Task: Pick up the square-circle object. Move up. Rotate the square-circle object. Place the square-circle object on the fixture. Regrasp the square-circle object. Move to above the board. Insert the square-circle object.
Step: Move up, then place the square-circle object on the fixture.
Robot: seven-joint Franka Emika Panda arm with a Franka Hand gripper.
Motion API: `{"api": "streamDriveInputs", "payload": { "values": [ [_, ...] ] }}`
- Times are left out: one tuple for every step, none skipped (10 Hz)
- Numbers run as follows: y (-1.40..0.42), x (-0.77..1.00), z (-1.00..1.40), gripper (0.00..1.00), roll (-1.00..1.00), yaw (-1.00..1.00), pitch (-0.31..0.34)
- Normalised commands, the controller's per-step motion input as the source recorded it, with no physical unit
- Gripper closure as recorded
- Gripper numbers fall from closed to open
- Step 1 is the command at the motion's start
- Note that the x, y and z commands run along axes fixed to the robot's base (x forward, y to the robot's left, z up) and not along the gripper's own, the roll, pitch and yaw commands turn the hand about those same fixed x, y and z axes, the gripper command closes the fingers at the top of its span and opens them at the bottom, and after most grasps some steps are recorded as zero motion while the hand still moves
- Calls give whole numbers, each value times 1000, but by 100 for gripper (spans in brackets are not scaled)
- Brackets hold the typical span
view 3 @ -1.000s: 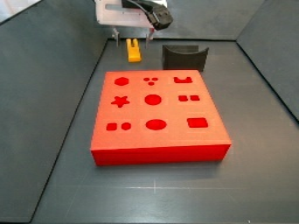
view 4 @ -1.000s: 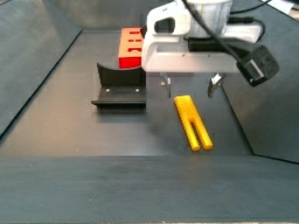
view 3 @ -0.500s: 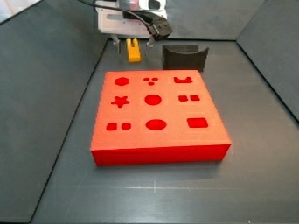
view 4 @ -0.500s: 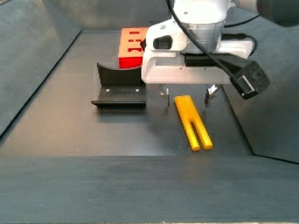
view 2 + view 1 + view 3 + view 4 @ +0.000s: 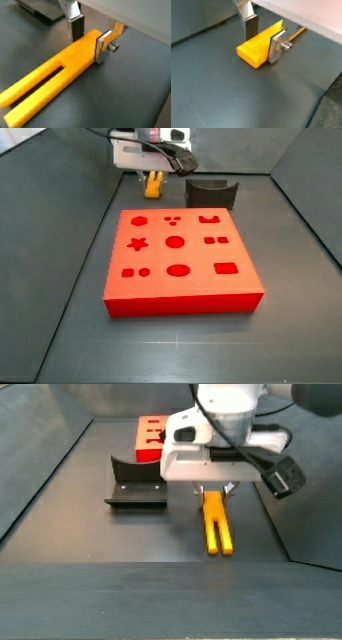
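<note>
Wrist views show my gripper straddling one end of the yellow-orange forked bar, the square-circle object, which lies flat on the dark floor. Fingers stand across its long axis, close to both sides; jaws not visibly clamped. Black notched fixture sits beside.

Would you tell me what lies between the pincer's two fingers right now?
In both wrist views, one end of the square-circle object lies between the pincer's fingers, resting on the dark floor.
</note>
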Motion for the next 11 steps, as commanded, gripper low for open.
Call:
{"api": "streamDriveInputs", "payload": {
  "values": [
    [4,-27,713,100,13,-7,29],
    [5,-20,588,100,30,-15,41],
    [5,-16,405,100,53,-20,61],
    [3,-15,267,100,72,-23,69],
    [0,0,1000,100,0,0,0],
    [0,1,1000,100,9,2,1],
    [4,-10,1000,100,34,-6,21],
    [4,-14,1000,100,54,-14,33],
    [4,-20,1000,100,73,-18,44],
    [2,-25,1000,100,92,-8,52],
    [0,-32,1000,100,109,3,61]
  ]
}}
